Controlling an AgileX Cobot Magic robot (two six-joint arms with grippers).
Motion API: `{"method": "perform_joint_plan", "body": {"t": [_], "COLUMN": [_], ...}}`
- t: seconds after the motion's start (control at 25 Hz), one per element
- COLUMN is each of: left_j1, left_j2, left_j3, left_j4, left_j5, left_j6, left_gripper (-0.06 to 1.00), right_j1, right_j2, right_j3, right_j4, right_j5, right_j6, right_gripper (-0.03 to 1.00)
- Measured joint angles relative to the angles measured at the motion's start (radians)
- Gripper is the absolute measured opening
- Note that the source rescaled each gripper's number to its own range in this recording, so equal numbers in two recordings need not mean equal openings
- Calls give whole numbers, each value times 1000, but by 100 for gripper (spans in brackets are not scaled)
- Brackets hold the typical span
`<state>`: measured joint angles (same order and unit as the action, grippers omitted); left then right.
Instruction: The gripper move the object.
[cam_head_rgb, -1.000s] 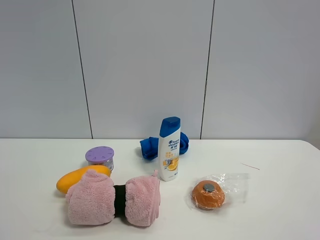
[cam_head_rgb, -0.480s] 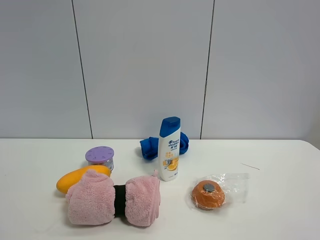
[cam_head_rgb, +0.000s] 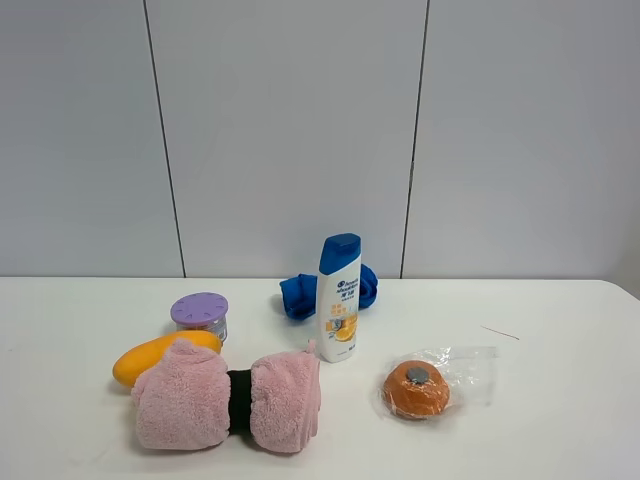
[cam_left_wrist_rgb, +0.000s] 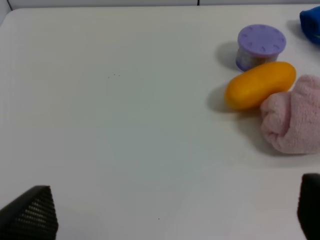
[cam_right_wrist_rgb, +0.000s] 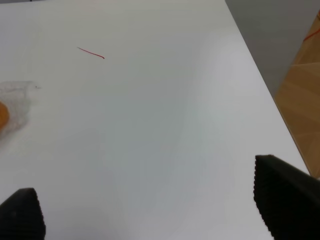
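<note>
Pink rolled towel (cam_head_rgb: 228, 400), 1 of it, lies on the white table (cam_head_rgb: 560, 420) with 1 dark band (cam_head_rgb: 239, 400) round its middle. In the exterior high view neither arm shows. In the left wrist view 1 end of the towel (cam_left_wrist_rgb: 294, 120) sits ahead of the left gripper (cam_left_wrist_rgb: 175, 212) and off toward 1 side, well apart from its fingertips (cam_left_wrist_rgb: 32, 212). The 2 dark fingertips of that gripper stand wide apart with bare table between them, so it is spread and holds nothing.

Touching the towel's far side is 1 orange oval soap-like piece (cam_head_rgb: 160, 355), and just beyond that stands 1 small tub with a purple lid (cam_head_rgb: 199, 314); both lie ahead of the left gripper, farther off than the towel end.

Behind the towel stands 1 upright white shampoo bottle with a blue cap (cam_head_rgb: 339, 298), with 1 blue cloth bundle (cam_head_rgb: 300, 293) behind it.

The right gripper (cam_right_wrist_rgb: 150, 205) also has its 2 fingertips (cam_right_wrist_rgb: 285, 195) spread wide over bare table, grasping nothing. Ahead of it, off to 1 side, is 1 orange round item in a clear wrapper (cam_head_rgb: 418, 388), seen only at the frame edge in the right wrist view. Farther ahead lies 1 thin red thread (cam_right_wrist_rgb: 91, 52).
</note>
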<state>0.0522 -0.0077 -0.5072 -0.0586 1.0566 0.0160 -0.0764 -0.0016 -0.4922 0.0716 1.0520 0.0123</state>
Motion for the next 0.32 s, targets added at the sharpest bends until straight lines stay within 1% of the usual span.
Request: {"method": "perform_joint_plan", "body": {"t": [0.32], "left_j1": [0], "left_j2": [0], "left_j3": [0], "left_j4": [0], "left_j5": [0], "left_j6": [0], "left_gripper": [100], "right_j1": [0], "right_j2": [0], "right_j3": [0], "right_j4": [0], "right_j5": [0], "right_j6": [0], "right_gripper": [72]}}
